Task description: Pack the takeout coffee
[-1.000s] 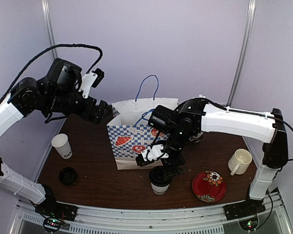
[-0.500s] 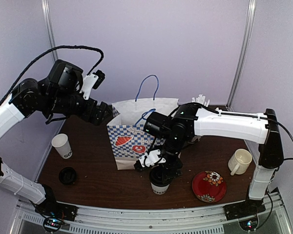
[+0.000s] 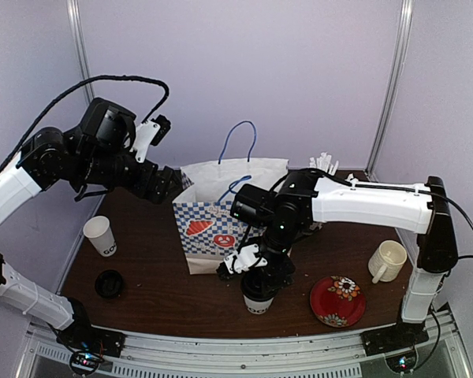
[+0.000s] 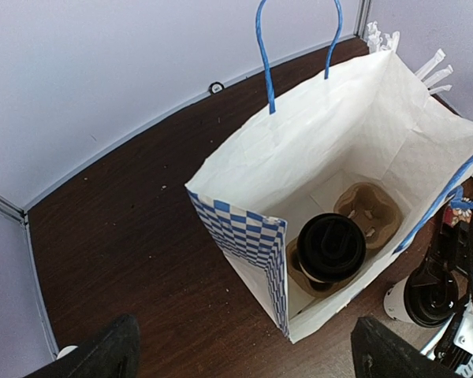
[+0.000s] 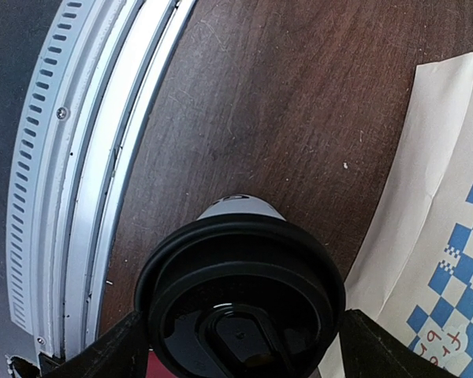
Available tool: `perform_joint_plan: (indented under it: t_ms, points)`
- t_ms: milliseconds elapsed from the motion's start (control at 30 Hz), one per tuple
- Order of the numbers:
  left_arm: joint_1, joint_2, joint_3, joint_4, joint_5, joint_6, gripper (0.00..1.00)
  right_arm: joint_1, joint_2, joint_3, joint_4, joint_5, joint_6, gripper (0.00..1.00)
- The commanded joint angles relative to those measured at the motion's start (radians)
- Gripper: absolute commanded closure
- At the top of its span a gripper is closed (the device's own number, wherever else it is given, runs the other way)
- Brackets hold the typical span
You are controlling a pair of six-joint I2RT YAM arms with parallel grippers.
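White arms (image 3: 378, 201), black joints (image 3: 102, 130), black cables (image 3: 102, 79).

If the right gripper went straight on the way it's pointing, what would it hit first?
The black lid of the paper cup beside the bag. The right gripper points down right over it, a finger on each side, so its palm would probably meet the lid before anything reaches the table.

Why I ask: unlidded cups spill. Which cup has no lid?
The left cup, standing alone at far left, is open-topped. The front cup and the bagged cup both wear black lids.
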Motion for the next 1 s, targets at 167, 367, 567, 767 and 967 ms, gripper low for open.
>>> perform_joint_plan:
  t_ms: [167,367,567,767,967]
  points:
    - [0.013,0.035,0.050,0.014,-0.008,0.021,0.02,0.009,0.002,-0.044,0.018,0.039,-0.004,0.18]
    - [0.027,0.079,0.117,0.015,0.005,0.056,0.02,0.013,-0.023,-0.016,-0.010,0.034,0.010,0.29]
    - [0.098,0.205,0.276,0.049,0.135,0.209,0.03,0.014,-0.122,0.055,-0.120,-0.005,0.025,0.30]
    - [0.230,0.361,0.423,0.063,0.470,0.290,0.02,0.014,-0.273,0.023,-0.205,-0.068,0.046,0.30]
    - [0.278,0.559,0.575,0.089,0.603,0.275,0.02,0.000,-0.437,-0.012,-0.225,-0.069,0.085,0.30]
